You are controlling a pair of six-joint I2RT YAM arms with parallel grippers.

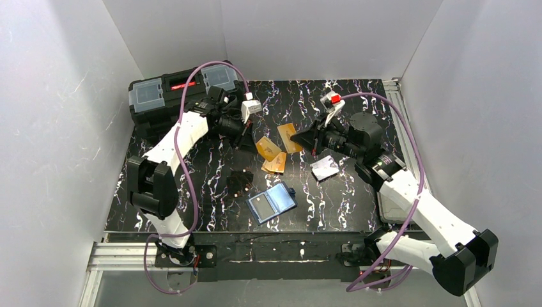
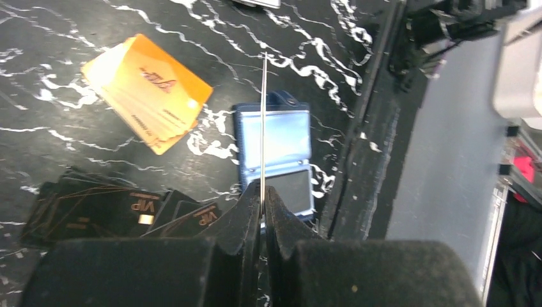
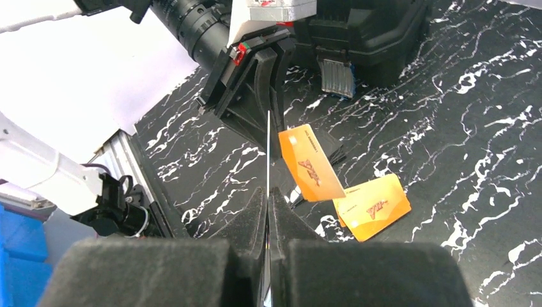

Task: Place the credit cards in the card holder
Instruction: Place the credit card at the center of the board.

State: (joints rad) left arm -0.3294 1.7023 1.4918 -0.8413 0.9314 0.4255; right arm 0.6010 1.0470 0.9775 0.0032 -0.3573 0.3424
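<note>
The card holder (image 1: 271,202) lies open on the table, light blue inside, and in the left wrist view the card holder (image 2: 275,150) is beyond my fingers. My left gripper (image 1: 250,142) is shut on an orange credit card (image 1: 268,148), which in its own view is a thin edge between the left gripper (image 2: 262,190) jaws. My right gripper (image 1: 305,137) is shut on another orange card (image 1: 291,137), also seen edge-on from the right gripper (image 3: 267,192). More orange cards (image 1: 276,163) lie flat between the grippers. A whitish card (image 1: 325,167) lies under the right arm.
A big black toolbox (image 1: 172,96) stands at the back left, behind the left arm. Several black VIP cards (image 1: 240,182) lie fanned left of the card holder. White walls close in the table on three sides.
</note>
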